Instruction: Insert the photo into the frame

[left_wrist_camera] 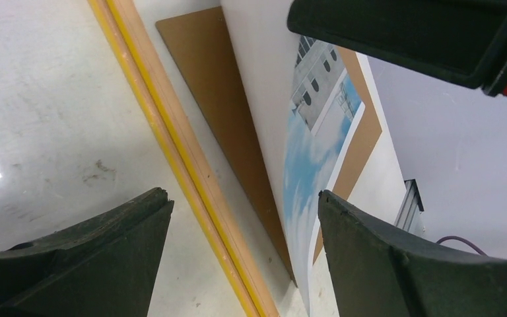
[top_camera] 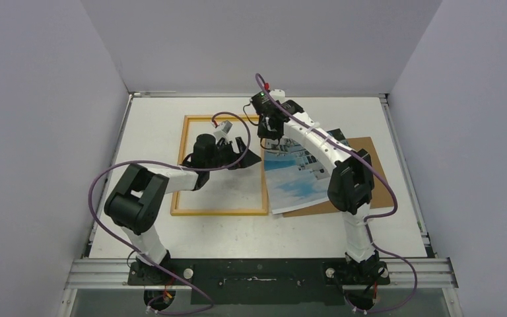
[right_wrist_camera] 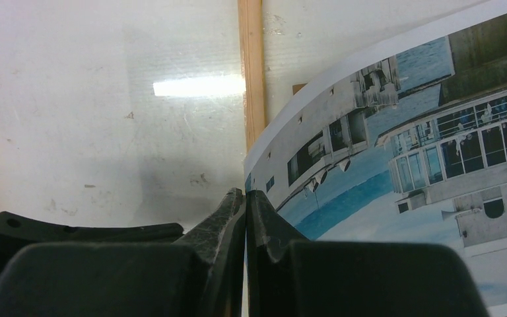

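left claw [left_wrist_camera: 243,199] – jaws wide apart, empty, over frame [left_wrist_camera: 171,145] rail | right claw [right_wrist_camera: 246,195] – clamped on photo [right_wrist_camera: 396,165] edge

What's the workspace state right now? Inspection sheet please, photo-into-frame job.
surface: white table, scuffed, with glare patches.
job's things: frame flat on the table, nothing in it; photo right of it, over a brown backing board, left edge raised.
clutter: nothing seen.
tools: left tool open near the frame's right rail, holding nothing; right tool shut on the photo's raised edge.
cables: a purple cable loops along each arm.
surroundings: plain grey walls on three sides; metal mounting rail at the near edge.
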### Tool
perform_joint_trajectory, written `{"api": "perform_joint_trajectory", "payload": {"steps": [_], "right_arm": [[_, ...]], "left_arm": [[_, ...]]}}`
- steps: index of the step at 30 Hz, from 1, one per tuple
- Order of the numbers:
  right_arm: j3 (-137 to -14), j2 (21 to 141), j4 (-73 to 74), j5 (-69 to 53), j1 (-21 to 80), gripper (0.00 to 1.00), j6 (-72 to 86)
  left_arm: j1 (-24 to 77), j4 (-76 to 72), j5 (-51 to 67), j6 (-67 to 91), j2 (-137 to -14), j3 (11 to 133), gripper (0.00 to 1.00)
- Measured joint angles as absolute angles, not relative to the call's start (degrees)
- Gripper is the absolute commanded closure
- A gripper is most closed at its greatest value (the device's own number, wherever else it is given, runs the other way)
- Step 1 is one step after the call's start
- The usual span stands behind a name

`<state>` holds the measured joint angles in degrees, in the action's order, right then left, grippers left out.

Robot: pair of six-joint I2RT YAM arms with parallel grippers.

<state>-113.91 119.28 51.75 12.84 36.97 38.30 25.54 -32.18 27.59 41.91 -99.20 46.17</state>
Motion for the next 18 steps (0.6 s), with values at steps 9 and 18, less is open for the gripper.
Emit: {"api": "perform_joint_trajectory", "payload": {"steps": [9,18], "right_arm": [[-113.9,119.3,51.1,10.7,36.0,1.00,41.1],[-113.9,119.3,51.0,8.6,34.9,1.00,43.2]], "left_arm": [[28.8,-45.0,27.0,43.2,-105.4,47.1,0.29],[31.2,-48.8,24.7,43.5,-110.0,49.4,0.73]]}}
